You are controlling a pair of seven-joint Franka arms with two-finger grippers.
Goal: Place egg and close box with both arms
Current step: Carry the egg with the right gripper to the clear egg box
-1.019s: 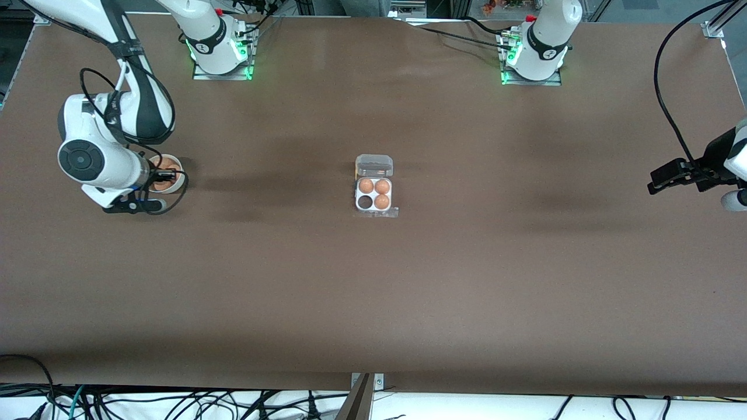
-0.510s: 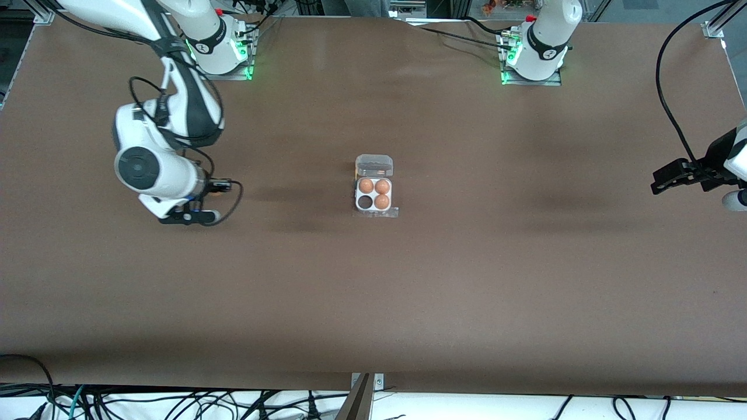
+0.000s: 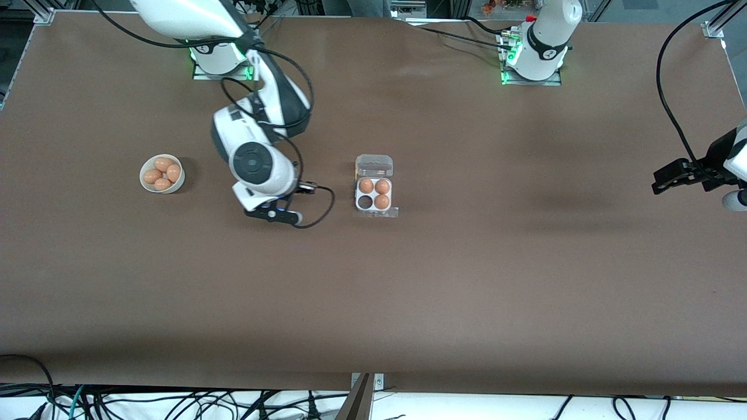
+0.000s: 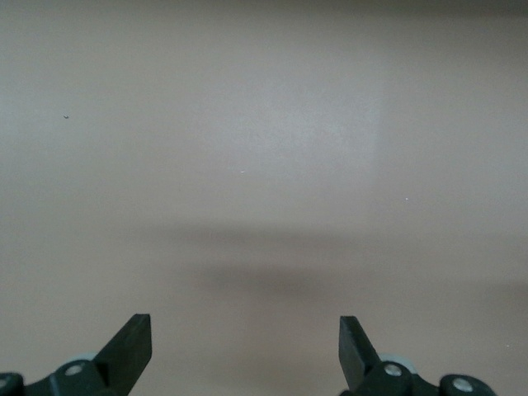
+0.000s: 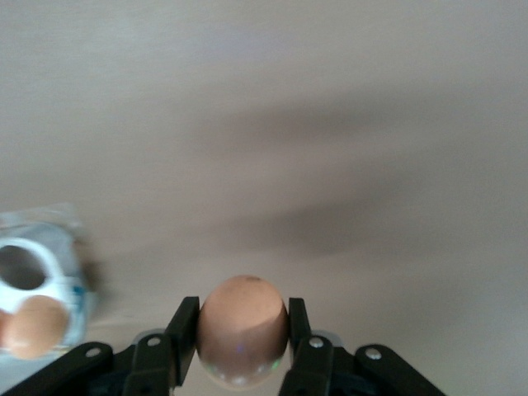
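Well, the pickup looks done: the right gripper (image 5: 242, 342) has its jaws clamped on the egg (image 5: 242, 326) and hangs over bare table between the white bowl (image 3: 162, 174) of spare eggs and the box (image 3: 374, 194). That box sits mid-table with its lid (image 3: 374, 165) up, three cells filled and one empty. Left to do, I'd say: seat the egg, then shut the lid. The left gripper (image 4: 246, 351) waits at its own end of the table, jaws wide, holding nothing.

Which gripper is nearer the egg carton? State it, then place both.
Right. The right gripper, shut on an egg, is over the table just beside the egg carton, toward the right arm's end. The left gripper waits open at the left arm's end.
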